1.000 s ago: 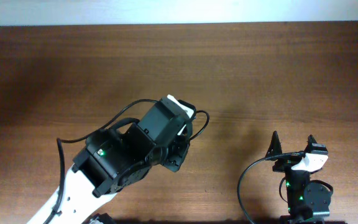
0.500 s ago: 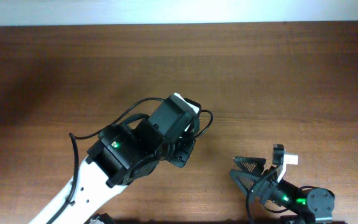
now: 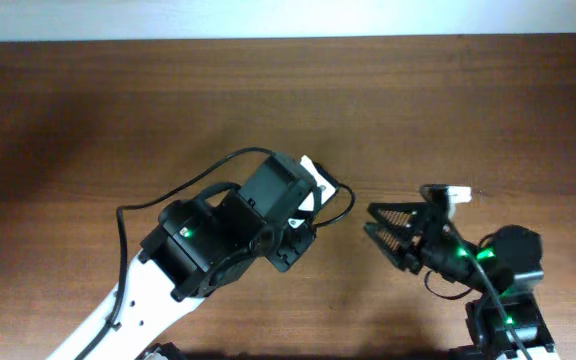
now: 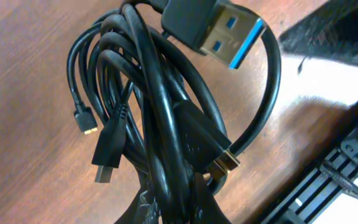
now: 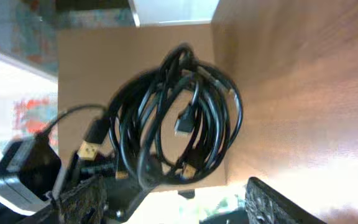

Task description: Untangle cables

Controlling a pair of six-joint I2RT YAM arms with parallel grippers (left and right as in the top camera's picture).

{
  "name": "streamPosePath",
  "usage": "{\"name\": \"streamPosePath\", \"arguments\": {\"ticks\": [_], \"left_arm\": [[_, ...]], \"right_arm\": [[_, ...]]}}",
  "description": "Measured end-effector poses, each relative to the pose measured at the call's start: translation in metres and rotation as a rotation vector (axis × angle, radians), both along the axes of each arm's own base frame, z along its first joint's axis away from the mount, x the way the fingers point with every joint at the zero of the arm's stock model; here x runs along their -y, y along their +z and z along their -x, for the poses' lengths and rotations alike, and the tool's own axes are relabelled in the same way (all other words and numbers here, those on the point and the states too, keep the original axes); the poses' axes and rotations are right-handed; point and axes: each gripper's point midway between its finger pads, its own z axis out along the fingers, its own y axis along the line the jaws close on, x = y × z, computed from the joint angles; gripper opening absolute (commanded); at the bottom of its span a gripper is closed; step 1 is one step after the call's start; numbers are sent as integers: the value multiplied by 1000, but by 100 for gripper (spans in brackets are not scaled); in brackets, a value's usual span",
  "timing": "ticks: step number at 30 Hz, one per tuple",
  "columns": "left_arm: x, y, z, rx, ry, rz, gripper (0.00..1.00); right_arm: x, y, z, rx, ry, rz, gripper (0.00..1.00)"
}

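Brown table [image 3: 118, 100], cables [image 4: 161, 124] mostly hidden overhead

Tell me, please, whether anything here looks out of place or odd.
Only the cables stand out: a snarled bundle of overlapping loops pinched in the left hand, plugs poking out at different angles. No damage is visible.

Overhead, you look straight down on the table [image 3: 118, 110]; both wrist cameras face the cables [image 4: 166, 124], the left closest.
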Motion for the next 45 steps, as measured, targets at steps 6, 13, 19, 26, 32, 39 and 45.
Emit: {"name": "streamPosePath", "arguments": {"ticks": [6,13,19,26,32,39,45], "left_arm": [[33,13,11,-25,-151,143,0],[44,20,11,-18,-179,200,0],[21,16,-14,15,10,153,0],[-19,15,-36,-48,283,204,0],[-15,9,-30,-96,294,223,0],[-33,11,-46,-20,383,183,16],[-27,-41,-56,-176,538,128,99]], "right_arm": [[-45,-28,8,-111,99,35,8],[-72,-75,19,-140,215,174,4],[-55,-132,32,-239,224,388,4],[-19,-178,37,-326,125,642,4],[21,-201,36,-405,-18,852,33],[43,-156,7,-317,-29,929,77],[38,-54,0,-146,44,954,78]]}}
